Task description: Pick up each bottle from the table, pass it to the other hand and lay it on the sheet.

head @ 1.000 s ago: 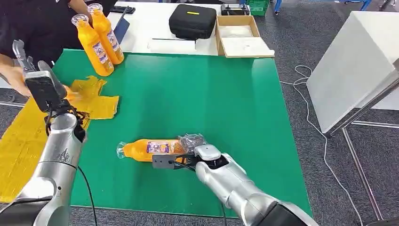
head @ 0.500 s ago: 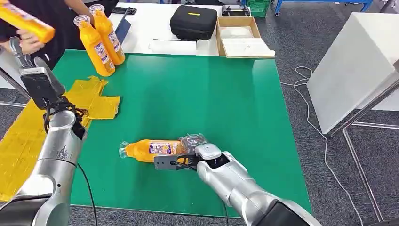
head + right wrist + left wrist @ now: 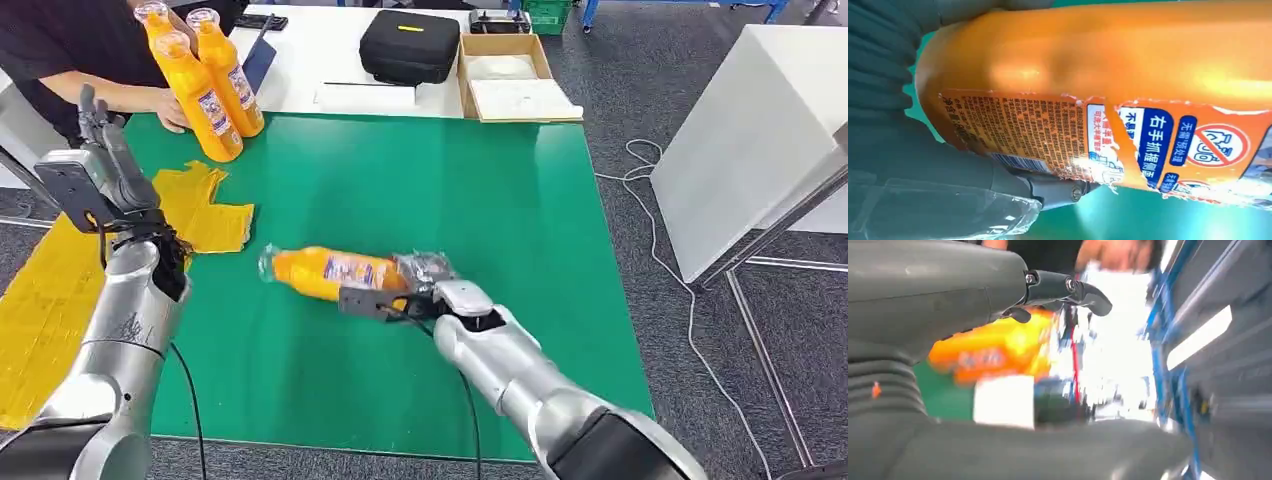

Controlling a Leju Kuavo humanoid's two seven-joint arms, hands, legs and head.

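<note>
My right hand [image 3: 420,285] grips an orange bottle [image 3: 325,272] by its base end and holds it sideways just above the green table [image 3: 480,200], cap pointing left. The right wrist view has the same orange bottle [image 3: 1108,90] close up, its torn label facing the camera, with my fingers [image 3: 1048,187] under it. My left hand [image 3: 100,165] is raised at the table's left edge, fingers spread and empty. The yellow sheet [image 3: 200,215] lies crumpled by it. A person's hand [image 3: 170,108] sets an orange bottle [image 3: 152,22] beside two standing ones [image 3: 205,95].
Behind the green table is a white table with a black case [image 3: 410,45], an open cardboard box [image 3: 510,75] and papers. A white cabinet [image 3: 750,130] stands to the right, a cable [image 3: 650,230] on the grey floor beside it.
My right hand has lifted the bottle off the table and carried it up and back. The person brought a bottle down to the standing ones. My left hand shifted slightly right.
</note>
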